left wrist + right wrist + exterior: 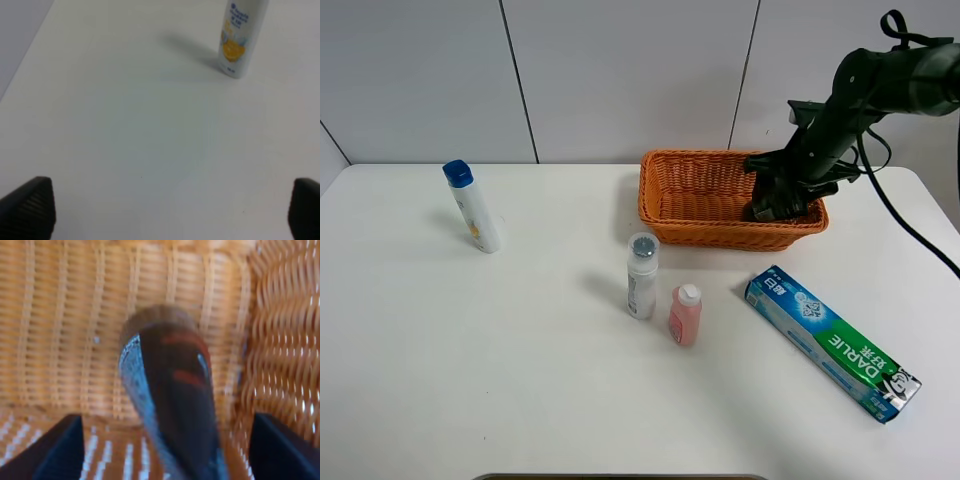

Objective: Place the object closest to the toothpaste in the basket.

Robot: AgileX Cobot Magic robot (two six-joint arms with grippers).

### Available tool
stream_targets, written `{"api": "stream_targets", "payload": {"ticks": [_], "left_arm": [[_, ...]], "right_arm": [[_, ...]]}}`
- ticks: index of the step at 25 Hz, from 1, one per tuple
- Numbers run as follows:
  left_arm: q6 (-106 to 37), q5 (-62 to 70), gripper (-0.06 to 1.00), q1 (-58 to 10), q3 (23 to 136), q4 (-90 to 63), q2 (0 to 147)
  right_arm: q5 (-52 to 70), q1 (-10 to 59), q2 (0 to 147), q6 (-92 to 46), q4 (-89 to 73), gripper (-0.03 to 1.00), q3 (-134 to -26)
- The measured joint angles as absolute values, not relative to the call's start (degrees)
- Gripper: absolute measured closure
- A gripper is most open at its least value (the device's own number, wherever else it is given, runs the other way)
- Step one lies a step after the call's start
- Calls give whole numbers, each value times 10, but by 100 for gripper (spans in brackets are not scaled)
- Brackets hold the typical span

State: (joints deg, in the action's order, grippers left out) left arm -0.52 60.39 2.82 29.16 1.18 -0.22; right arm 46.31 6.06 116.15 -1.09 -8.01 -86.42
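Observation:
The green and blue toothpaste box (830,340) lies on the table at the right. The orange wicker basket (690,215) stands at the back, also seen in the right wrist view (65,320). A dark bottle with red marks (175,380) stands tilted in the basket's right end (770,205). My right gripper (782,190) reaches into the basket around the bottle (167,450). Its fingers (50,450) stand wide apart, with gaps to the bottle on both sides. My left gripper (170,210) is open and empty over bare table.
A small pink bottle (685,315) and a white bottle with a grey cap (642,275) stand in front of the basket. A white bottle with a blue cap (472,205) stands at the far left, also in the left wrist view (239,35).

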Motion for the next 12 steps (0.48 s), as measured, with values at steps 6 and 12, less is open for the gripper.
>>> {"api": "stream_targets", "payload": {"ticks": [6, 12], "left_arm": [[-5, 604, 0, 28, 292, 12, -2], [-5, 604, 0, 28, 292, 12, -2]], "right_arm": [[544, 61, 1049, -12, -65, 23, -864], [653, 61, 894, -12, -44, 23, -865]]}}
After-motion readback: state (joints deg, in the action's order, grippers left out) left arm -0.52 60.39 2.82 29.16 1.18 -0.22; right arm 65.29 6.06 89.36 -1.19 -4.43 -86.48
